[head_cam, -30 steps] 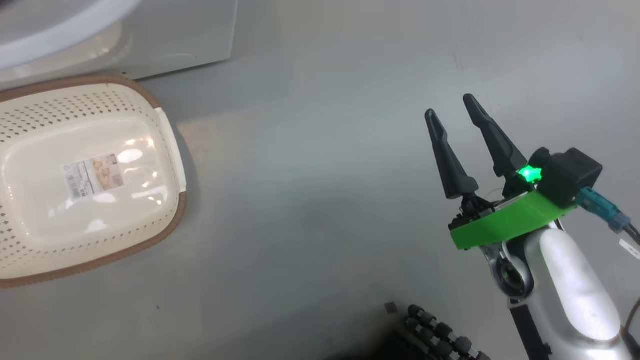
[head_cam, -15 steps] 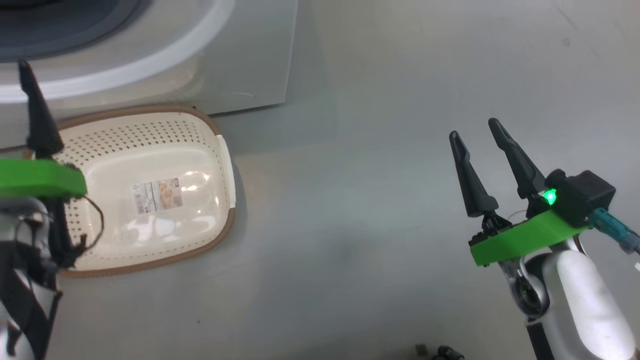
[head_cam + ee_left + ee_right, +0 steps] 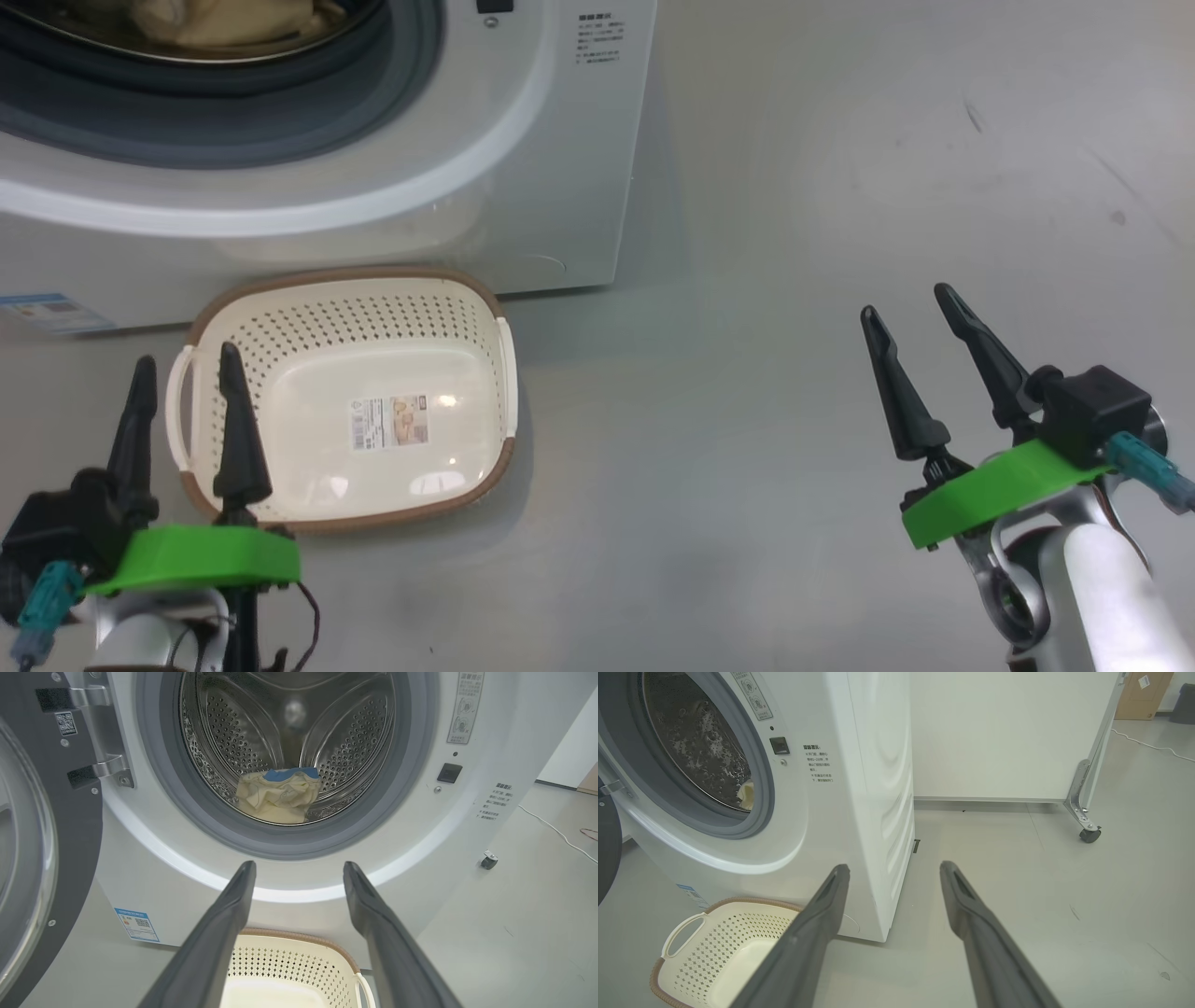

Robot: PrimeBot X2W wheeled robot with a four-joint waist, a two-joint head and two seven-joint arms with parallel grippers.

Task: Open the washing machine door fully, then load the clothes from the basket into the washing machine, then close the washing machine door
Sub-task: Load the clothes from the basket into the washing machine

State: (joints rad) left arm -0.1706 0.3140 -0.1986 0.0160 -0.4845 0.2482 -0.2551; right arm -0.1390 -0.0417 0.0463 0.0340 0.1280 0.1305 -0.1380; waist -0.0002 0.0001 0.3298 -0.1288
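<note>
- the clothes [image 3: 278,795], pale yellow with a blue piece on top, lie bunched at the bottom of the steel drum [image 3: 355,742], inside the grey gasket [image 3: 187,812].
- the washing machine door [image 3: 70,858] stands swung wide on its hinges at the left side of the washing machine [image 3: 523,168].
- the basket [image 3: 373,317] sits on the floor [image 3: 747,420] just before the machine's front, near its right corner, a paper label [image 3: 390,422] on its bare bottom.
- the left gripper [image 3: 187,355] hovers by the basket's left handle, fingers spread wide and holding nothing.
- the right gripper [image 3: 905,299] hangs over the floor well apart to the right, fingers just as wide and holding nothing.
</note>
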